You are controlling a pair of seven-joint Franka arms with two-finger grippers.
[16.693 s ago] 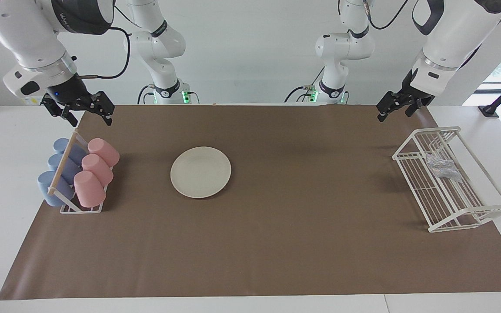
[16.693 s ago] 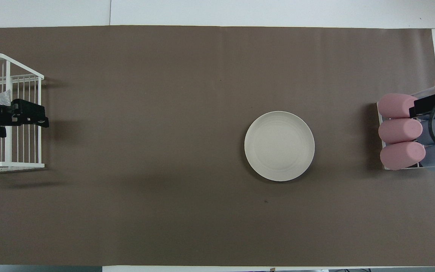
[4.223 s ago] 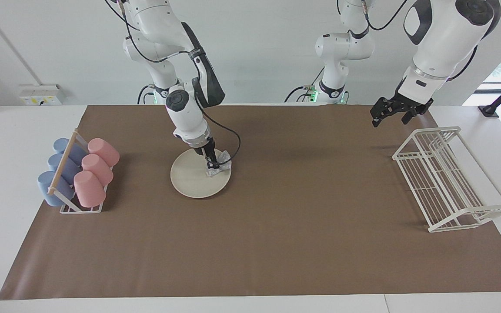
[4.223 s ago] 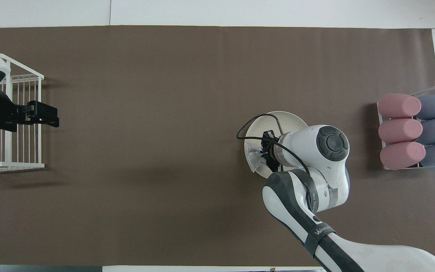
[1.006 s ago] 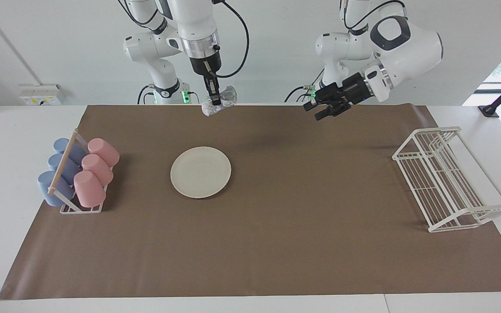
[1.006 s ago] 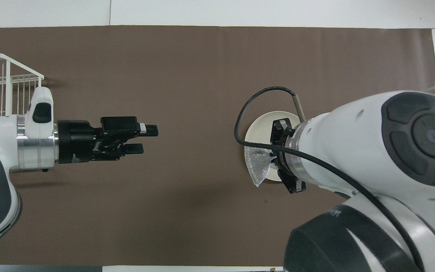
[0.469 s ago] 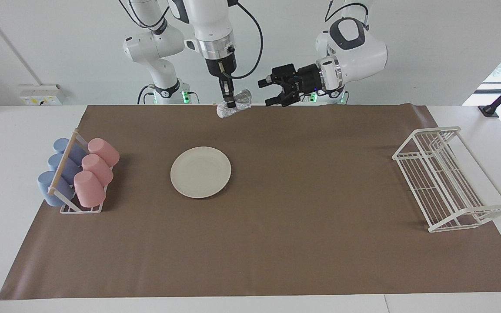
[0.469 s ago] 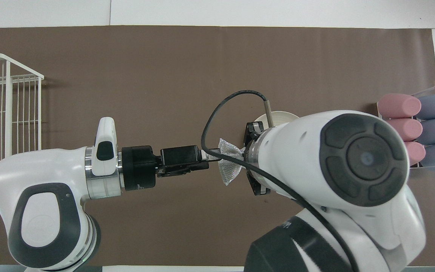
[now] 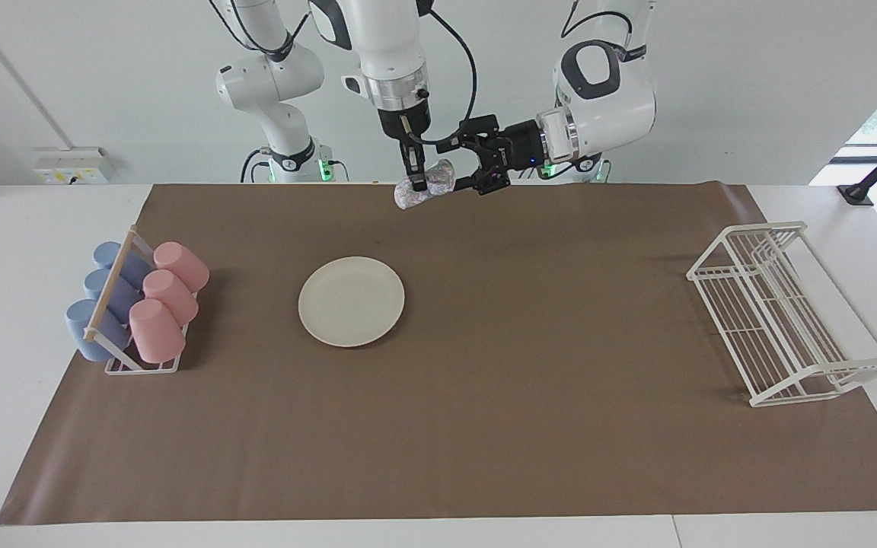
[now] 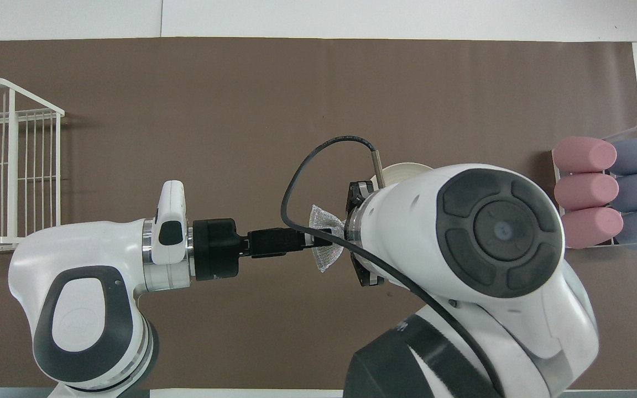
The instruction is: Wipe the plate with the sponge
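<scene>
Showed a white tabletop (image 9: 27, 228) under a wide brown mat (image 9: 522, 426). Carried a white wire rack (image 9: 789, 320) at the left arm's end and a holder of pink and blue cups (image 9: 141, 304) at the right arm's end. Kept the plate (image 9: 352, 301) flat on the mat, toward the right arm's end, near the cups but apart from them, touched by neither arm.

Held the sponge (image 9: 427, 185) up in the air over the mat, clamped between the downward-pointing fingers of the right gripper (image 9: 417, 181). Reached in level from the side with the left gripper (image 9: 460, 166), fingers apart around the sponge's free end, not closed on it.

Looked like a hand-over of the sponge from right to left. Needed, on that reading, a full close of the left fingers on a thick part of the wad before any loosening of the right ones. Called also for steady wrists and a slow parting, since soft mesh could snag or slip.

In the facing view, gave the height of both grippers above the mat and the gap between the left fingers. From overhead, hid most of the plate (image 10: 407, 167) and all of the right fingers under the right arm. Showed there only the sponge (image 10: 323, 257) fanning out where the left gripper (image 10: 321, 239) met it. Could not tell the left fingers' gap from that view.
</scene>
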